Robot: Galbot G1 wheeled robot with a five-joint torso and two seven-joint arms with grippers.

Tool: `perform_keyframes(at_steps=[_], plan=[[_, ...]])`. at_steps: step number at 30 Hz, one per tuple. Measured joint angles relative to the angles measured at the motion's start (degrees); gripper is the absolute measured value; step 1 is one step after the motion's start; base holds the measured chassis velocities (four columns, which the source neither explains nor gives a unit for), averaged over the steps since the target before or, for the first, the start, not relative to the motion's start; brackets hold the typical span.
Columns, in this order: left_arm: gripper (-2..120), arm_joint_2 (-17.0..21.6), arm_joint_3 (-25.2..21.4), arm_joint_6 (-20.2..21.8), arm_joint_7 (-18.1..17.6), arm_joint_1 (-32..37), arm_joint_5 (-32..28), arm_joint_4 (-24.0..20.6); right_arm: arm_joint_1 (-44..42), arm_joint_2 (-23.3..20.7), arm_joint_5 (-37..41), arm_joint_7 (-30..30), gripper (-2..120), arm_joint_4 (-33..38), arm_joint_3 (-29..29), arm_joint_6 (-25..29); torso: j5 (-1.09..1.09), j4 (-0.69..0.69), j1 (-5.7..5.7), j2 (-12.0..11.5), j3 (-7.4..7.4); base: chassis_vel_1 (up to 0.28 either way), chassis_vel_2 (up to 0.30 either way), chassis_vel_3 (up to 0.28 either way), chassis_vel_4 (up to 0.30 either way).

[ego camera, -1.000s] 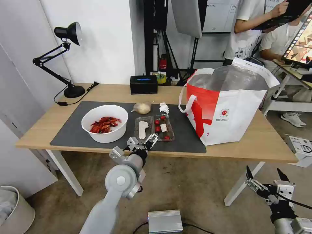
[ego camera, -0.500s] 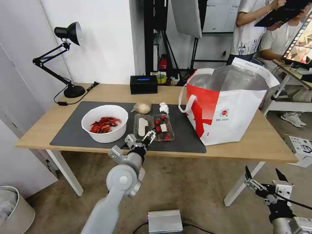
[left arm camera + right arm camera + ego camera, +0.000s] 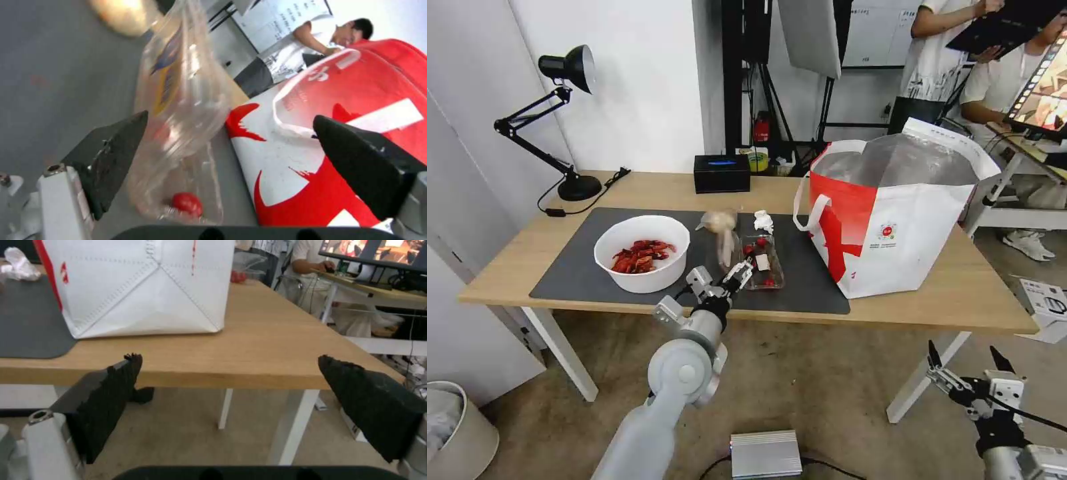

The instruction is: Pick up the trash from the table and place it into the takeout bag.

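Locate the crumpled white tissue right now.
In the head view the crumpled white tissue lies on the dark grey mat, between the beige knotted lump and the takeout bag, just behind the clamshell tray.

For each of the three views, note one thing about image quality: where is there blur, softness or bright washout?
Head view: the clamshell tray's raised lid is smeared by motion blur, while the takeout bag stays crisp. Left wrist view: the tray and beige lump between the open left gripper are soft and blurred. Right wrist view: the table edge is sharp; the background looks washed out.
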Motion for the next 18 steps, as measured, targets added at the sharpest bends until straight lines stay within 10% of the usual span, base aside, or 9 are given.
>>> perform_keyframes(at_steps=[18], plan=[[100, 2.4, 5.2, -1.6, 11.8, -3.5, 15.5, 4.5, -0.2, 0.4, 0.0, -0.1, 100, 0.5, -0.4, 0.2, 0.0, 0.0, 0.0, 0.0, 0.0, 0.0, 0.0, 0.0, 0.0]])
